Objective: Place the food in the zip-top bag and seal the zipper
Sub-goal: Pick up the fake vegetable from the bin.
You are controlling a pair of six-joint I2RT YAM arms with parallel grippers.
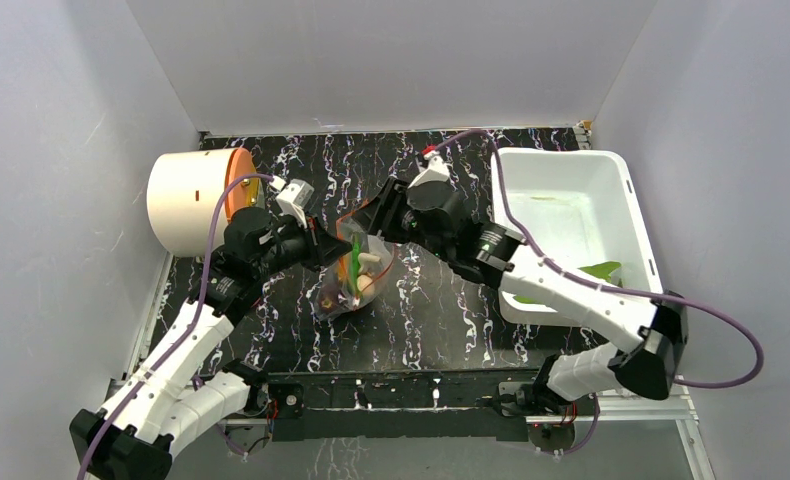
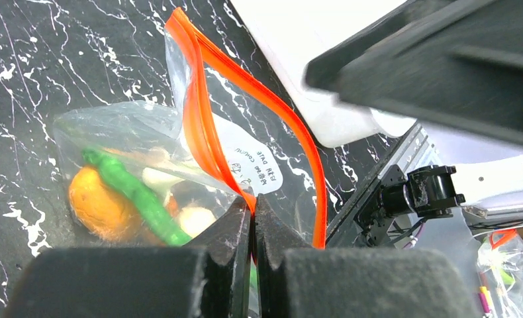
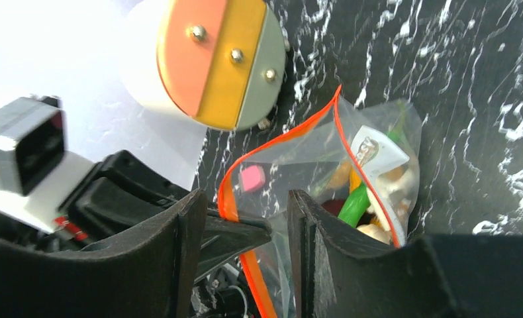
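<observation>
The clear zip-top bag (image 1: 359, 275) hangs just above the black marble table between both arms, mouth upward. Inside it lies the food: an orange fruit (image 2: 95, 204), a green pepper (image 2: 136, 192), a whitish piece (image 2: 196, 220) and a dark round one. My left gripper (image 2: 253, 204) is shut on the middle of one side of the orange-red zipper (image 2: 206, 126), beside the white label (image 2: 251, 162). My right gripper (image 3: 245, 228) stands open just above the bag's mouth. The zipper strip (image 3: 228, 195) and the left gripper's fingertips (image 3: 242, 232) lie beyond its jaws. The mouth gapes apart along most of its length.
A cream cylinder (image 1: 193, 198) with an orange and yellow face (image 3: 212, 59) lies at the back left. The white bin (image 1: 611, 165) stands at the right with a green piece (image 1: 601, 270) in it. The metal rail (image 1: 421, 392) runs along the near edge.
</observation>
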